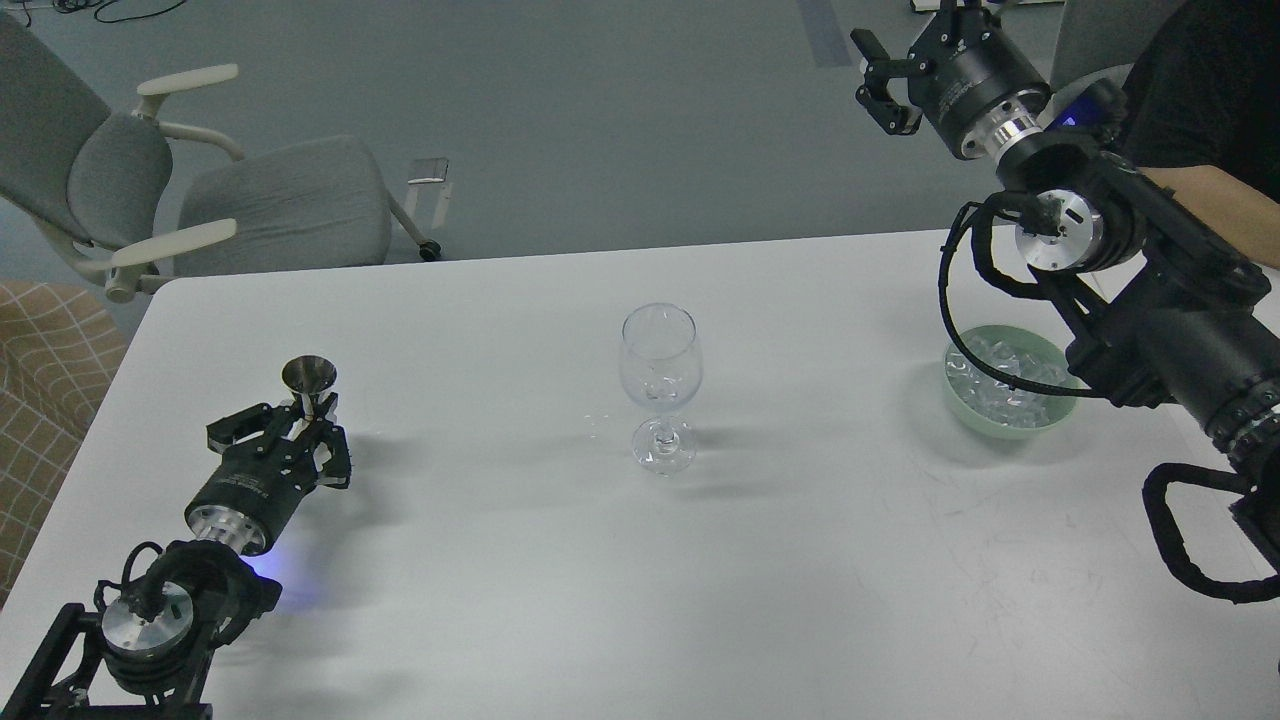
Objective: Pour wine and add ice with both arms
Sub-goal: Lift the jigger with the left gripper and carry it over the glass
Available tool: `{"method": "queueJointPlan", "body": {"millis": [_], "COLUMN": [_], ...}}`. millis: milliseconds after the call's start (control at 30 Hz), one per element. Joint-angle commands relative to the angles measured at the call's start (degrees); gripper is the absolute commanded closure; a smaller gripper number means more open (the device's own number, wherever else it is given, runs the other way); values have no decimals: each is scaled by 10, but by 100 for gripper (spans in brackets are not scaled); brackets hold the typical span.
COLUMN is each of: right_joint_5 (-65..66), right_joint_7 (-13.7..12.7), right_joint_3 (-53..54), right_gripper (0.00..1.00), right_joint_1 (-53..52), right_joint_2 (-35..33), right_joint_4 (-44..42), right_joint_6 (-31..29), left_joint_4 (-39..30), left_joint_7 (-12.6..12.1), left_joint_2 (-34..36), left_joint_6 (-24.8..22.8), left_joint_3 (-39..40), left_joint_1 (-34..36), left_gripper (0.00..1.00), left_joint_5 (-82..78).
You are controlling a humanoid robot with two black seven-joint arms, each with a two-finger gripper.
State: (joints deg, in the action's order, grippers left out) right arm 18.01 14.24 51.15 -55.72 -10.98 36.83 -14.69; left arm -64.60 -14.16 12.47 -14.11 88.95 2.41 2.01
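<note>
A clear, empty wine glass (pixel 658 385) stands upright in the middle of the white table (pixel 500 580). A pale green bowl (pixel 960 408) at the right holds several clear ice cubes (pixel 1000 385). My left gripper (pixel 312 418) is low over the table at the left and is shut on the waist of a small metal jigger (pixel 308 378), which stands upright. My right gripper (pixel 872 78) is open and empty, raised high beyond the table's far edge, up and left of the bowl. My right arm (pixel 1150 320) crosses over the bowl's right side.
A grey office chair (pixel 250 200) stands beyond the table's far left corner. A person in a dark top with a bare forearm (pixel 1225 205) is at the far right, behind my right arm. A checked beige cushion (pixel 45 370) lies off the table's left edge.
</note>
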Motion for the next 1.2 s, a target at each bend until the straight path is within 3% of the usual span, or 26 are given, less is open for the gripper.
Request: {"method": "queueJointPlan", "body": {"millis": [0, 200, 401, 567, 734, 834, 1168], "right_joint_5": [-1, 0, 0, 0, 0, 0, 0], "right_joint_7": [0, 0, 0, -1, -2, -2, -2], "right_joint_3": [-1, -2, -3, -4, -4, -4, -4], "right_gripper": [0, 0, 0, 0, 0, 0, 0], "right_joint_1": [0, 1, 1, 1, 1, 1, 11], "right_joint_2": [0, -2, -2, -1, -2, -4, -4], "right_joint_4": [0, -1, -1, -1, -2, -2, -1], "right_joint_6": [-1, 0, 0, 0, 0, 0, 0], "left_joint_4": [-32, -100, -174, -207, -221, -236, -265], "left_joint_7": [-1, -12, -52, -108, -113, -138, -138], "left_joint_2": [5, 30, 47, 43, 52, 47, 40], "left_joint_6": [10, 80, 123, 182, 190, 211, 267], "left_joint_3": [1, -2, -3, -31, -99, -120, -173], "left_joint_1": [12, 46, 67, 101, 121, 127, 160], "left_gripper": [100, 100, 100, 100, 100, 100, 100], "left_joint_5": [0, -1, -41, -81, -83, -84, -84]}}
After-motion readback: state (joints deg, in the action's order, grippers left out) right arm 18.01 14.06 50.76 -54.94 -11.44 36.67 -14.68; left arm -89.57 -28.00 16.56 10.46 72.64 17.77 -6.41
